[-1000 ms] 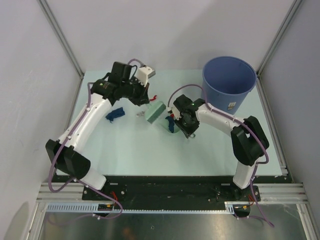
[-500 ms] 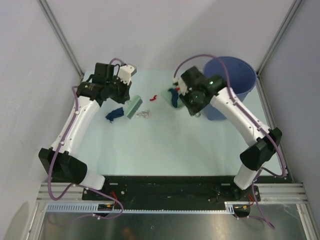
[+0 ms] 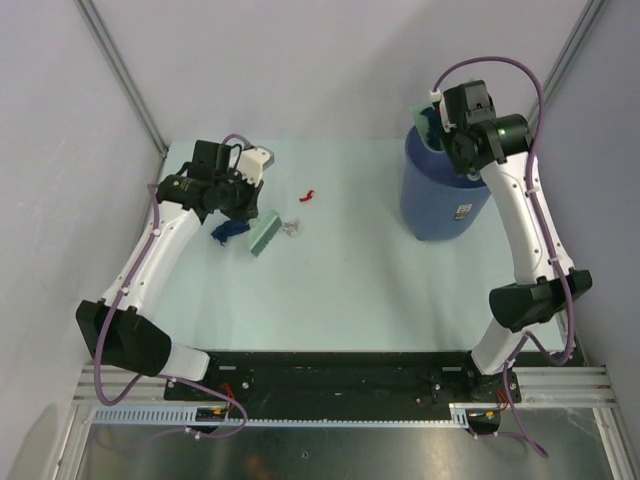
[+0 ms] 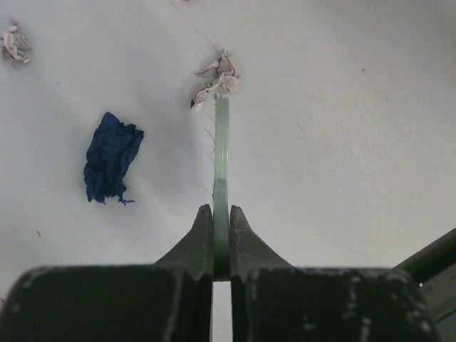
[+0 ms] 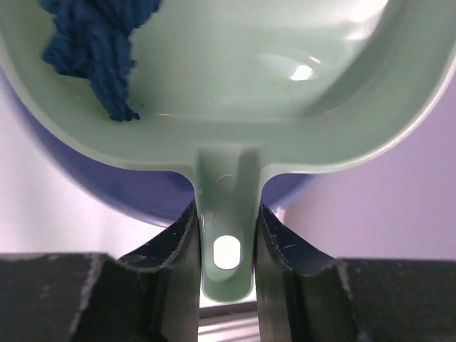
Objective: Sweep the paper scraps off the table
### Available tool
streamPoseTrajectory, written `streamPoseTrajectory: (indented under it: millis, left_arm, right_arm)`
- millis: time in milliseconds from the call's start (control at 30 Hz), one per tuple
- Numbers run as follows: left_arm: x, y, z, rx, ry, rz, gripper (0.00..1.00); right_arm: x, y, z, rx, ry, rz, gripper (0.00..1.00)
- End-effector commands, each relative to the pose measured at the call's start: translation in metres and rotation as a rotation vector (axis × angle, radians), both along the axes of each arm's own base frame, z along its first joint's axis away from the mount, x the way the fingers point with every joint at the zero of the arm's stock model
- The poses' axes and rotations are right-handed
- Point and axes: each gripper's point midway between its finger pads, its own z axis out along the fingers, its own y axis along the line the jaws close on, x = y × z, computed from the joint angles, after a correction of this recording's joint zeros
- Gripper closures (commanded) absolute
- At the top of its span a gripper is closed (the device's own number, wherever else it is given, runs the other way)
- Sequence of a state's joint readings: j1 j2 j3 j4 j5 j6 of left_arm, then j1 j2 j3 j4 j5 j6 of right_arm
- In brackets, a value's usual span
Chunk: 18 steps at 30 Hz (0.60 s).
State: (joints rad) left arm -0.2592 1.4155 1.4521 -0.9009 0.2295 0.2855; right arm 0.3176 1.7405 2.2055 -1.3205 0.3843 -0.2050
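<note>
My left gripper (image 3: 245,207) is shut on the sage-green brush (image 3: 265,233), which rests low over the table (image 3: 350,280). In the left wrist view my gripper (image 4: 221,228) clamps the brush (image 4: 221,157) edge-on. A grey-white paper scrap (image 4: 217,77) lies at its far tip, and a dark blue scrap (image 4: 110,157) lies to its left. Both scraps also show from above, the blue one (image 3: 228,232) and the grey-white one (image 3: 292,228), with a red scrap (image 3: 309,194) beyond. My right gripper (image 5: 226,235) is shut on the dustpan's handle (image 5: 226,206). The dustpan (image 3: 426,124) is held above the bin and holds a dark blue scrap (image 5: 92,43).
A blue bin (image 3: 445,190) stands at the table's back right, under the dustpan. A further pale scrap (image 4: 13,43) lies far left in the left wrist view. Grey walls and metal posts enclose the table on three sides.
My right arm has lifted the dustpan with the dark blue scrap from the table's middle up over the bin. My left arm has drawn the brush left, beside the blue and grey-white scraps.
</note>
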Motion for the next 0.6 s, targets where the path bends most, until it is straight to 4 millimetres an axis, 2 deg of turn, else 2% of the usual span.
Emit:
streamPoseTrajectory:
  millis: [0,33,67,100,133,167,200,367,400,467,500,567]
  left_arm:
    - [-0.002,-0.005,0.023,-0.021,-0.086,-0.075,1.00]
    - [-0.001,-0.006,0.023,-0.025,-0.084,-0.077,1.00]
    - [-0.001,-0.007,0.024,-0.029,-0.085,-0.078,1.00]
    - [-0.001,-0.007,0.024,-0.032,-0.083,-0.079,1.00]
    - [-0.001,-0.007,0.024,-0.031,-0.084,-0.078,1.00]
    - [-0.002,-0.007,0.024,-0.030,-0.086,-0.079,1.00]
    - [-0.002,-0.006,0.024,-0.028,-0.087,-0.079,1.00]
    - [-0.002,-0.006,0.025,-0.027,-0.089,-0.081,1.00]
    - [-0.001,-0.006,0.027,-0.029,-0.093,-0.080,1.00]
    - [-0.001,-0.007,0.028,-0.030,-0.097,-0.082,1.00]
    - [-0.001,-0.007,0.029,-0.031,-0.099,-0.081,1.00]
    - [-0.002,-0.006,0.030,-0.029,-0.104,-0.082,1.00]
  right_arm:
    - [-0.008,-0.077,0.073,-0.325,-0.229,-0.119,1.00]
    - [-0.006,-0.086,0.056,-0.420,-0.182,-0.099,1.00]
    - [-0.017,-0.101,0.070,-0.601,-0.153,-0.039,1.00]
    - [-0.008,-0.104,0.083,-0.658,-0.227,-0.050,1.00]
    - [-0.007,-0.109,0.060,-0.748,-0.160,-0.018,1.00]
    - [-0.016,-0.118,0.075,-0.885,-0.133,0.023,1.00]
    - [-0.012,-0.120,0.089,-0.919,-0.204,-0.008,1.00]
    - [-0.012,-0.128,0.077,-1.099,-0.079,0.108,1.00]
    - [-0.012,-0.130,0.085,-1.150,-0.075,0.133,1.00]
    - [-0.008,-0.128,0.088,-1.208,-0.079,0.164,1.00]
    - [-0.005,-0.127,0.102,-1.263,-0.109,0.157,1.00]
    - [0.000,-0.124,0.113,-1.305,-0.157,0.154,1.00]
